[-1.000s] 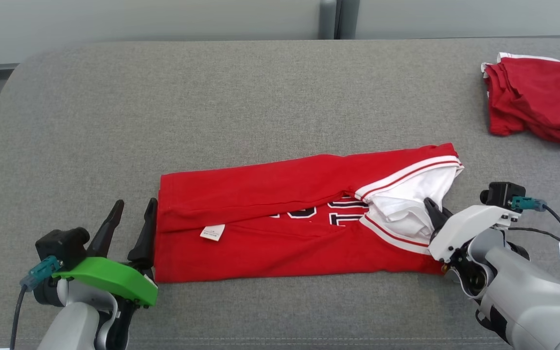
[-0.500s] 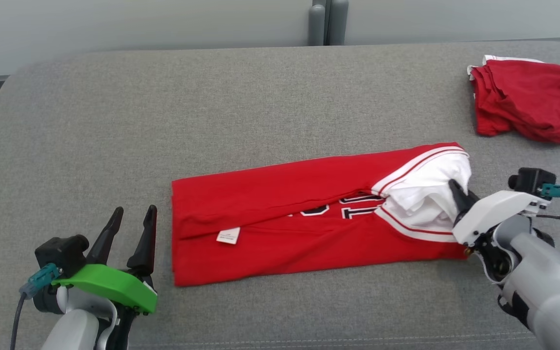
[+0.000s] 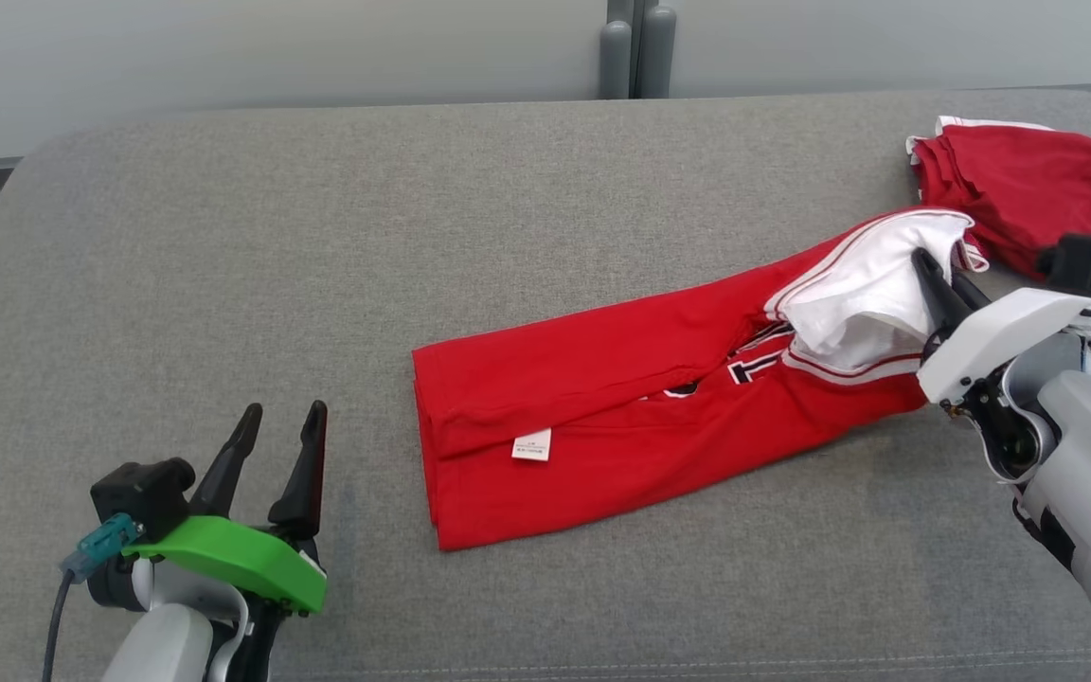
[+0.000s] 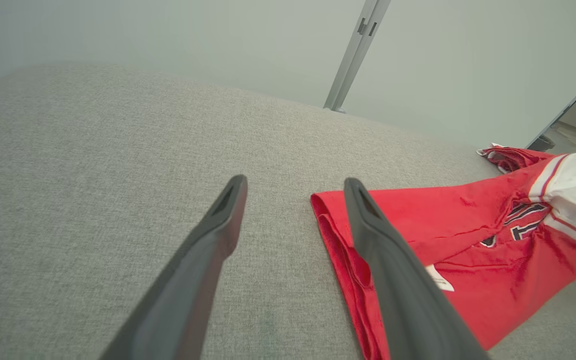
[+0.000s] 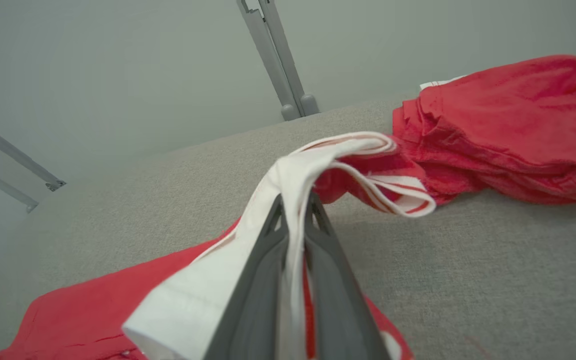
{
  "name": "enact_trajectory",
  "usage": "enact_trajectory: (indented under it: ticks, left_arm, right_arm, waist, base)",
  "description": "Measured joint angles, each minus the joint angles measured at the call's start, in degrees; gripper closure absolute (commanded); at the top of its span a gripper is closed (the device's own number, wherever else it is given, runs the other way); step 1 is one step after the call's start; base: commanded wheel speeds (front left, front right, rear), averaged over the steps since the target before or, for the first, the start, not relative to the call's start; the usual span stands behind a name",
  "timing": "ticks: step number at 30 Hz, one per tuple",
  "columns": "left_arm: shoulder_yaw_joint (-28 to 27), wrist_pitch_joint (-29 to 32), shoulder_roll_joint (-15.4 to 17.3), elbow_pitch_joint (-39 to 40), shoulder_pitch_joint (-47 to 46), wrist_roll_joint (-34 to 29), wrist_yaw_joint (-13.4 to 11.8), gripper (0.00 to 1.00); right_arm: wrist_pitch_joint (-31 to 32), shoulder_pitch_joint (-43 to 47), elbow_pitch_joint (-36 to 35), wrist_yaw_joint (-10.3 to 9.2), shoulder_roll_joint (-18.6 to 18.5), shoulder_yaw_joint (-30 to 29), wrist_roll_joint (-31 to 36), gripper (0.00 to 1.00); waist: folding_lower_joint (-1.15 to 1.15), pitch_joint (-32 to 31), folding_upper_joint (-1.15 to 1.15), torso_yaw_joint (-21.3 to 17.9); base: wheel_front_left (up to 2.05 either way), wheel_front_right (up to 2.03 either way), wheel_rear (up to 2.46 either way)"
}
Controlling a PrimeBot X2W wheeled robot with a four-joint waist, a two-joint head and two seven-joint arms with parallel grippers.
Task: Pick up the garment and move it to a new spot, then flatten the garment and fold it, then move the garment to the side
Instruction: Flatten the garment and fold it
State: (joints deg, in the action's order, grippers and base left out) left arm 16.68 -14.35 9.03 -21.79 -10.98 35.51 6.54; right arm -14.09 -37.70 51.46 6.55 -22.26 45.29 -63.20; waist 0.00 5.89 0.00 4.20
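One garment point(image 3: 602, 407), long axis diagonal, white end far right.

The garment point(image 3: 602, 417) is matt red cloth; the cushion point(image 3: 318, 237) is coarse, matt grey woven fabric.

right hand point(image 5: 295, 202): clamped on garment point(image 5: 203, 295), white edge | red pile point(image 5: 508, 125): just beside it

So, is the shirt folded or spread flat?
Folded: the shirt lies as a narrow strip, its long edges turned in over the lettering.
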Motion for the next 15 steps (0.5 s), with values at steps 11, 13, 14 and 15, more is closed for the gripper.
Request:
enact_trajectory:
  ticks: [11,13,14,15]
  left_arm:
    - [0.5,-0.1,-1.1,-1.3,0.4,0.0,0.0,0.00]
    - [0.6,-0.1,-1.2,-1.4,0.5,0.0,0.0,0.00]
    - [0.7,-0.1,-1.2,-1.5,0.5,0.0,0.0,0.00]
    - [0.7,-0.1,-1.2,-1.5,0.5,0.0,0.0,0.00]
  right_arm:
    - [-0.1,2.3,-8.9,0.51,3.0,3.2,8.7,1.00]
    - [-0.3,3.1,-9.3,0.51,3.0,4.9,10.7,1.00]
    - [-0.3,3.4,-9.4,0.51,3.0,5.7,11.5,1.00]
    - [-0.3,3.7,-9.6,0.51,3.1,6.2,11.9,1.00]
  waist:
    - [0.00,-1.6,0.00,3.5]
    - [0.00,-1.8,0.00,4.3]
    - [0.00,-1.9,0.00,4.7]
    - [0.00,-2.0,0.00,5.2]
  base:
    - [0.00,0.00,0.00]
    - [0.00,0.00,0.00]
    - [0.00,0.00,0.00]
    - [0.00,0.00,0.00]
